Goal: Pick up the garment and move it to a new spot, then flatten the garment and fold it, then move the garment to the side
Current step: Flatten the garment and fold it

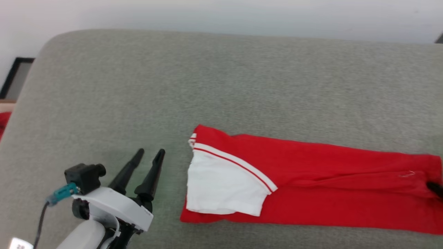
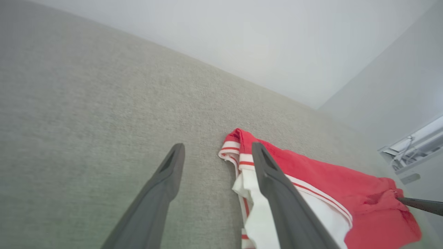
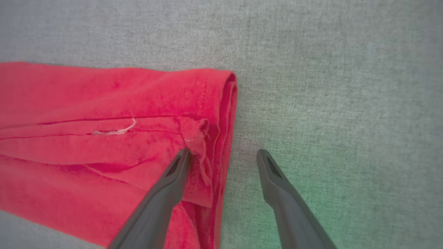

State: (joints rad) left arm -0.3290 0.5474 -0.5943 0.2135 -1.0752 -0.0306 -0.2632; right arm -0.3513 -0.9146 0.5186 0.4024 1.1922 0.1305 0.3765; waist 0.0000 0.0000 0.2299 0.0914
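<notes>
On the grey cushion [image 1: 207, 69], jersey [image 1: 328, 173] folded lengthwise, I think; left gripper [image 1: 150, 151], right gripper [image 3: 223, 151] fingers both open; cross-fold and shift aside not yet done.

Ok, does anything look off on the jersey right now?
Two small things. At the left end of the garment, a white panel with a striped edge lies on top. Near the right gripper, a loose white thread and a puckered tuft break the flat surface.

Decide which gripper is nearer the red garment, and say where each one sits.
Right. The right gripper is open at the hem end of the garment, one finger over the fabric. The left gripper is open beside the striped end, apart from it.
</notes>
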